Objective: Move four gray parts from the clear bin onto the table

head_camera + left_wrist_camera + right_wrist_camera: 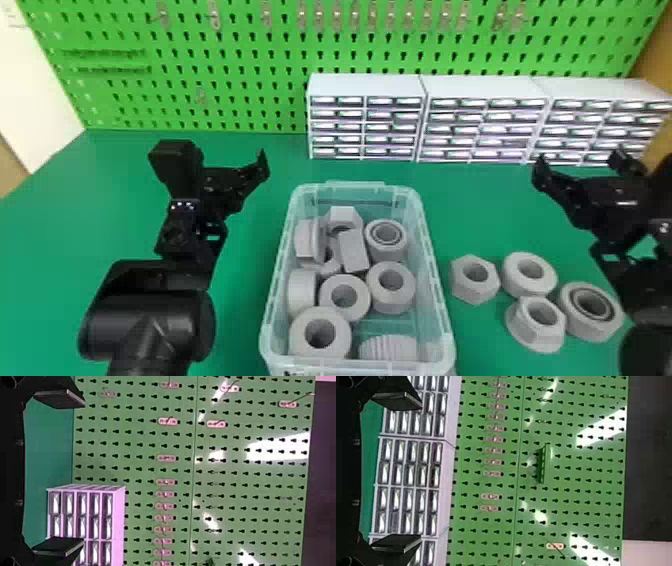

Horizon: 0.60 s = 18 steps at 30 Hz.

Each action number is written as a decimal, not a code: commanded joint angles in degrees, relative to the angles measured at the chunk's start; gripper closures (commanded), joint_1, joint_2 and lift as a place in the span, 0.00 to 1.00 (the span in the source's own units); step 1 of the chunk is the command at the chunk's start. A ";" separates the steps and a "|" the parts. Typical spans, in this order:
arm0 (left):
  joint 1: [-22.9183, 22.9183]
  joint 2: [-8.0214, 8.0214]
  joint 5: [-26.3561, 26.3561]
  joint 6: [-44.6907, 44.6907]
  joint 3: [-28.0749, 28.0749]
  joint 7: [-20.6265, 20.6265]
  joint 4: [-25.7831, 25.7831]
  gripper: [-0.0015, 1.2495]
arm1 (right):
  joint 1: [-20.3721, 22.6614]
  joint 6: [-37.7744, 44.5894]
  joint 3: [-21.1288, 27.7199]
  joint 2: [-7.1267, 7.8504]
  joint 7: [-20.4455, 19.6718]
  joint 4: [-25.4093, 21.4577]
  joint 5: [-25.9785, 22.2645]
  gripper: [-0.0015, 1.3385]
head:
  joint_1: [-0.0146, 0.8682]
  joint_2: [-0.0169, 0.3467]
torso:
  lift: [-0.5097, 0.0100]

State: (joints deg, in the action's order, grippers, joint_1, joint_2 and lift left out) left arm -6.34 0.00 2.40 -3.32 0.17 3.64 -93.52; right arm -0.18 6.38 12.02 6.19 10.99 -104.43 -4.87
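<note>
Bin (435, 255): clear, stands open-topped on green worktop (490, 210), between left and right arms.
Bin contents: several gray parts, jumbled together at back, more loosely laid toward front; include ringed part (399, 246) at back right and ribbed part (387, 348) at front right.
Gray parts outside: count comes to four, set in loose group on worktop, right of bin.
Hex nut (460, 290): lies nearest bin, just beside its right wall, hole facing up.
Round collar (512, 282): lies just right of hex nut.
Flanged nut (530, 332): lies close in front of round collar, flange down.
Bearing-like ring (607, 327): lies farthest right, close beside flanged nut, near right arm.
Left pincer (225, 172): open, fingers set wide apart; hangs above worktop, left of bin.
Right pincer (580, 167): likewise open, with wide gap between fingers; hangs beyond group of four, well to right of bin.
Drawer units (365, 85): white, stand in row along back of worktop, behind bin and to right.
Pegboard (280, 107): green, rises behind drawer units, bears row of small hooks (215, 15).
</note>
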 commanded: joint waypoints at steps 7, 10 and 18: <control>0.36 0.15 -0.03 0.51 0.63 0.05 0.79 0.06 | 0.00 0.91 -0.59 0.49 0.00 0.02 0.21 0.10 | 0.80 0.24 | 0.88; 0.45 0.15 0.06 0.51 0.63 0.05 1.05 0.06 | 0.00 1.53 -0.59 0.31 0.00 0.02 0.47 0.10 | 0.80 0.24 | 0.88; 0.45 0.15 0.24 0.51 0.27 0.05 1.23 0.06 | -0.17 2.23 -1.65 0.75 0.00 0.02 1.35 0.10 | 0.80 0.24 | 0.88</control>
State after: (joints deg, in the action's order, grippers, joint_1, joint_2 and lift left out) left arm -5.89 0.00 2.55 -2.81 0.59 3.69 -92.34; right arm -0.08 8.31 10.95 6.70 10.99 -104.42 -3.98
